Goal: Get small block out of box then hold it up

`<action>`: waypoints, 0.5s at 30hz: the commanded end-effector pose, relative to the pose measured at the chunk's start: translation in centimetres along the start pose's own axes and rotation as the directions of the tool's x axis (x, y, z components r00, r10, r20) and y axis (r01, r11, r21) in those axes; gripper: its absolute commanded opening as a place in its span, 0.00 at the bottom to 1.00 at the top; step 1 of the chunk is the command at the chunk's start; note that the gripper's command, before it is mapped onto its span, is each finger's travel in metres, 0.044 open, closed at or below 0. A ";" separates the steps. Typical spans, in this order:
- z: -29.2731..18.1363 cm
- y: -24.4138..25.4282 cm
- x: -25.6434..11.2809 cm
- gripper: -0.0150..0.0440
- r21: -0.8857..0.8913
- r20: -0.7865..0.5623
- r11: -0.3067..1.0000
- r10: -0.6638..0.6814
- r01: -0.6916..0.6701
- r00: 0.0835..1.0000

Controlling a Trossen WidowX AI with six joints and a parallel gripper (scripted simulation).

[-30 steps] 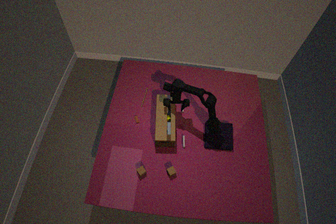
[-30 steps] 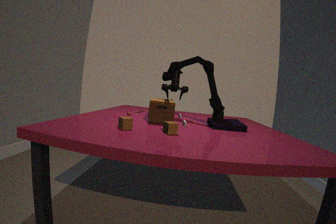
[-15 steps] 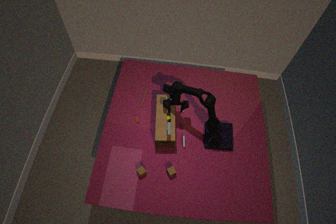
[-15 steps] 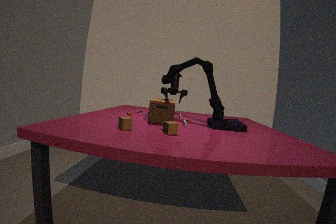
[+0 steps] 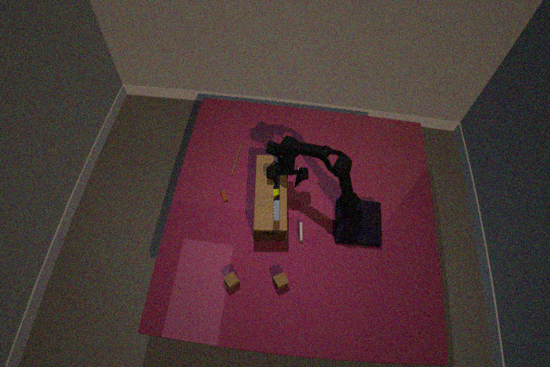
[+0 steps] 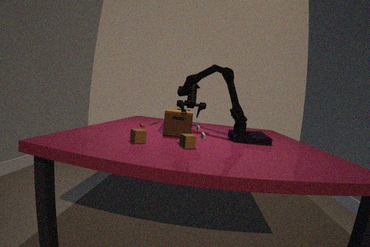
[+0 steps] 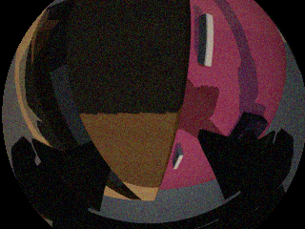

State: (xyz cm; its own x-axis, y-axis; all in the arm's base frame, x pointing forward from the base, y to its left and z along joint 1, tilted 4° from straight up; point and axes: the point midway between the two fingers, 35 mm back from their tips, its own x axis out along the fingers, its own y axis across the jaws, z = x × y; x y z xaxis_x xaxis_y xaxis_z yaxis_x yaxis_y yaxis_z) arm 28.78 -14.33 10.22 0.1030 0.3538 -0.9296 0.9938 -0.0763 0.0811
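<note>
The box (image 5: pixel 263 207) (image 6: pixel 177 126) (image 7: pixel 138 148) stands upright on the pink table (image 5: pixel 355 287) (image 6: pixel 239 160). Through the long slot in its top, the small yellow block (image 5: pixel 276 192) shows on the pale shelf (image 5: pixel 276 211). I cannot make the block out in the wrist view. My gripper (image 5: pixel 286 182) (image 6: pixel 190 114) (image 7: pixel 159 135) is open and empty, pointing down at the box's far end. One finger is at the top slot, its tip hidden, close to the block's far side; whether it touches the block I cannot tell. The other finger hangs outside, beside the box.
White pieces (image 5: pixel 300 231) (image 6: pixel 203 135) (image 7: pixel 210 40) lie on the arm's side of the box. Two wooden cubes (image 5: pixel 231 280) (image 5: pixel 280 280) (image 6: pixel 138 136) (image 6: pixel 188 141) stand nearer the table's front. A small orange block (image 5: pixel 223 196) (image 6: pixel 142 125) and a thin stick (image 5: pixel 236 159) (image 6: pixel 154 122) lie beyond the box.
</note>
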 end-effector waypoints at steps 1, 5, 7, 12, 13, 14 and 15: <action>0.0 0.0 -0.1 0.93 0.000 0.001 1.000 0.001 -0.001 1.000; -0.4 0.0 0.1 0.93 0.000 0.000 1.000 0.000 0.000 1.000; -0.9 0.0 0.3 0.93 0.000 -0.001 1.000 0.000 0.000 1.000; -2.1 0.0 0.8 0.93 0.000 -0.002 1.000 -0.001 0.001 1.000; -2.3 0.0 0.8 0.93 0.000 -0.002 1.000 -0.001 0.001 1.000; -2.5 0.0 0.9 0.93 0.000 -0.003 1.000 -0.001 0.001 1.000; -2.7 0.0 1.0 0.93 0.000 -0.003 1.000 -0.001 0.001 1.000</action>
State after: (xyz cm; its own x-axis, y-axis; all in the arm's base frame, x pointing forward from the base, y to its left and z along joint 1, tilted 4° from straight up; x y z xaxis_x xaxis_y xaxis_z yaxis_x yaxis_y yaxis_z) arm 28.98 -12.35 10.19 0.0987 0.3518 -0.9309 0.9942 -0.0760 0.0767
